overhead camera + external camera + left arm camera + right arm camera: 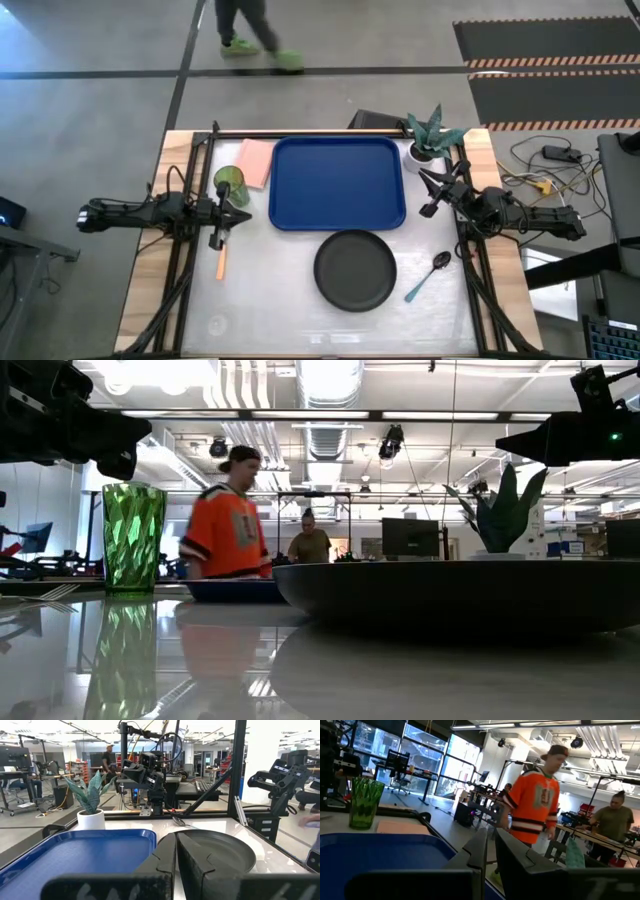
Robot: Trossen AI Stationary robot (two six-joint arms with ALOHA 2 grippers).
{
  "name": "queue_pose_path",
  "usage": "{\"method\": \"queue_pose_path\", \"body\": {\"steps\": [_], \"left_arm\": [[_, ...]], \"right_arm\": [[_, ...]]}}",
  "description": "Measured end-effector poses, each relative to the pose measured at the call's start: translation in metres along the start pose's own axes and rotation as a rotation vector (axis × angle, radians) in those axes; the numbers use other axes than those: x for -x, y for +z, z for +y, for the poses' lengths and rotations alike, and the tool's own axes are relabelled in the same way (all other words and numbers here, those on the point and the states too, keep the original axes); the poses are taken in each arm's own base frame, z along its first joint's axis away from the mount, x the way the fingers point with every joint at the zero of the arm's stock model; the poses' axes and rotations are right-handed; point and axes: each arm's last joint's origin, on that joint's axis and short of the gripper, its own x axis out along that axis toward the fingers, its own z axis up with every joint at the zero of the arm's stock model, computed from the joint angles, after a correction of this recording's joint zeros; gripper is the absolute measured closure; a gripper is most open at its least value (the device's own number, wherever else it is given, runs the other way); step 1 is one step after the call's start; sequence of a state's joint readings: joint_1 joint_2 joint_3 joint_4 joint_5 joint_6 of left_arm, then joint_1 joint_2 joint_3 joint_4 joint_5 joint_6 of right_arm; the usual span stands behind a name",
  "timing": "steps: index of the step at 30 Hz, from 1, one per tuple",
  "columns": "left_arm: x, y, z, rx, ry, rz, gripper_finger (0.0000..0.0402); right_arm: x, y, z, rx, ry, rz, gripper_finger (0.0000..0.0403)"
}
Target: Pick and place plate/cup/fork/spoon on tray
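The blue tray (pixel 338 182) sits bare at the back middle of the surface (pixel 270 310), and none of the four items is on it yet. The black plate (pixel 355 269) lies just in front of the tray, the teal-handled spoon (pixel 428 275) to its right, the orange-handled fork (pixel 221 258) at front left, and the green cup (pixel 230 184) stands just off the tray's left edge beside a pink card (pixel 255 162). The left gripper (pixel 222 212) hovers between cup and fork, its fingers nearly together in the left wrist view; the right gripper (pixel 434 190) hangs near the tray's right edge with its fingers narrowly parted, holding nothing. The likely trouble: the left arm, reaching for the fork, could clip and topple the tall, light cup. The right arm works close to the potted plant (pixel 428 140), which a swing could knock. The slim fork and spoon lie flat, so pinches may slip.
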State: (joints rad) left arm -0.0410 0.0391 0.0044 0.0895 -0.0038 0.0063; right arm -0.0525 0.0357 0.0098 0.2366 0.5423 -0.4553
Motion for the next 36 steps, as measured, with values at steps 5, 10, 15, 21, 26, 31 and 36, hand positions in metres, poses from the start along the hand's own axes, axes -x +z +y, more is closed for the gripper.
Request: {"method": "queue_pose_path", "body": {"steps": [5,10,15,21,26,31,36], "left_arm": [[0.000,0.000,0.000,0.000,0.000,0.000,0.0402],[0.000,0.000,0.000,0.000,0.000,0.000,0.0402],[0.000,0.000,0.000,0.000,0.001,0.000,0.0402],[0.000,0.000,0.000,0.000,0.000,0.000,0.0402],[0.000,0.010,0.000,0.150,-0.011,-0.106,0.0402],[0.009,0.041,0.000,0.230,-0.051,-0.433,0.0402],[0.023,0.063,0.000,0.227,-0.081,-0.704,0.0402]], "right_arm": [[0.000,0.000,0.000,0.000,0.000,0.000,0.0374],[0.000,0.000,0.000,-0.002,0.000,0.000,0.0374],[0.000,0.000,0.000,-0.002,0.000,0.000,0.0374],[0.000,0.000,0.000,0.000,-0.001,0.000,0.0374],[0.000,0.000,0.000,-0.057,0.001,0.000,0.0374],[0.000,0.001,-0.001,-0.373,-0.003,-0.013,0.0374],[0.000,0.003,-0.001,-0.580,-0.004,-0.027,0.0374]]}}
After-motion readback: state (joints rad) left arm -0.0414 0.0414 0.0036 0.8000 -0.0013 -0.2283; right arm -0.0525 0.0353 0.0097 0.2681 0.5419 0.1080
